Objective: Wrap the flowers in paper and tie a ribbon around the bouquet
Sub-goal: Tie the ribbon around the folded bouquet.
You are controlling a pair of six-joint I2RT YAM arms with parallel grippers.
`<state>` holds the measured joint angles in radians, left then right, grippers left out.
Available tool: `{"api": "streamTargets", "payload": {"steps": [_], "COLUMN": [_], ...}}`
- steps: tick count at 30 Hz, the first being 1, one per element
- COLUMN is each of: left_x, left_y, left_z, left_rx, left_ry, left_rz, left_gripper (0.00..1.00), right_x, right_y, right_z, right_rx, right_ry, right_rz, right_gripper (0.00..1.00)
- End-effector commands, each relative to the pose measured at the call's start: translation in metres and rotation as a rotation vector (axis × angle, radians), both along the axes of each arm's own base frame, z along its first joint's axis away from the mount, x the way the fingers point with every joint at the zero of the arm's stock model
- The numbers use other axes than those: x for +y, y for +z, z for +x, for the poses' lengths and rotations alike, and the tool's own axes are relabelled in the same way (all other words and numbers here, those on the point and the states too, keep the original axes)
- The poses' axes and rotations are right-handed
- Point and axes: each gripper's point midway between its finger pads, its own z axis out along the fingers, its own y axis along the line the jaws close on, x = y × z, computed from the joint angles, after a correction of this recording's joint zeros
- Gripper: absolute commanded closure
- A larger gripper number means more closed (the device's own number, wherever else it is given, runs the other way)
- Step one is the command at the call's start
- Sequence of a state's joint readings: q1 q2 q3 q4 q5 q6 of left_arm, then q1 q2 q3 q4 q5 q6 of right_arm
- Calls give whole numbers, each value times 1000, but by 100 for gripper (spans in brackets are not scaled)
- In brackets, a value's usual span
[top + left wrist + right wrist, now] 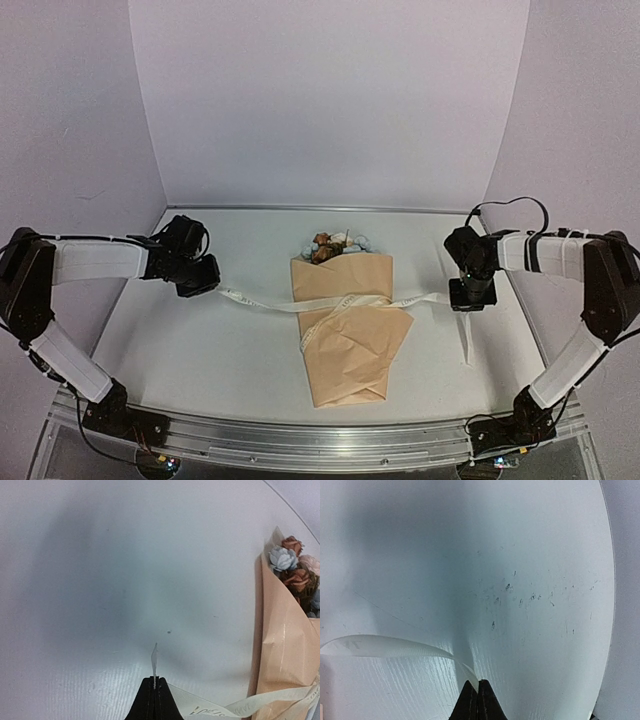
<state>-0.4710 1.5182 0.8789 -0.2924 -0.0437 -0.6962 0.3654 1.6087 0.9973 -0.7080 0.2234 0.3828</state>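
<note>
A bouquet [345,325] of pale blue and rusty-brown artificial flowers [335,245] lies flat at the centre of a white worktop [200,370]. Its blooms point toward the far wall, and its creased peach-tan kraft paper [350,360] cone is folded at the near end. A long, narrow cream-white fabric ribbon [340,301], printed with small dark lettering, crosses the cone on the part nearer the blooms and stretches out to either side, with a second strand slanting down toward the cone's left edge. The left claw [212,286], to the left of the bouquet and well apart from it, is pressed together on the ribbon's left end; in the left wrist view a short tip pokes out past its black fingers [146,704]. The right claw [470,300], on the opposite side near the worktop's right edge, is likewise closed, pinching the ribbon, whose loose tail trails toward the near edge.
</note>
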Motion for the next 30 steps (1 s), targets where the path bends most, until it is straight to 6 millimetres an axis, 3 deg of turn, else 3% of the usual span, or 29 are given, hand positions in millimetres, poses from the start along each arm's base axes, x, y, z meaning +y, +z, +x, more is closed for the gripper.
{"api": "streamTargets", "payload": {"steps": [1, 7, 11, 16, 19, 25, 30], "left_x": [40, 78, 92, 71, 70, 106, 141], "left_y": [0, -19, -24, -25, -33, -41, -41], "left_z": [5, 12, 19, 27, 25, 35, 46], "left_rx": [-1, 50, 62, 66, 86, 115, 122], "left_ry": [120, 196, 220, 115, 108, 215, 310], "left_rz": [24, 13, 4, -74, -70, -18, -9], "left_gripper": [100, 100, 100, 100, 100, 100, 100], "right_x": [-13, -36, -37, -31, -34, -29, -41], "right_y": [29, 25, 15, -1, -6, -24, -25], "right_z": [5, -19, -41, -66, -84, -106, -101], "right_rx": [-61, -23, 20, 87, 109, 76, 66], "right_ry": [-53, -95, -107, -104, -107, -15, -38], "right_rz": [-32, -80, -51, 4, -11, -130, -194], "right_gripper": [100, 100, 100, 100, 100, 100, 100]}}
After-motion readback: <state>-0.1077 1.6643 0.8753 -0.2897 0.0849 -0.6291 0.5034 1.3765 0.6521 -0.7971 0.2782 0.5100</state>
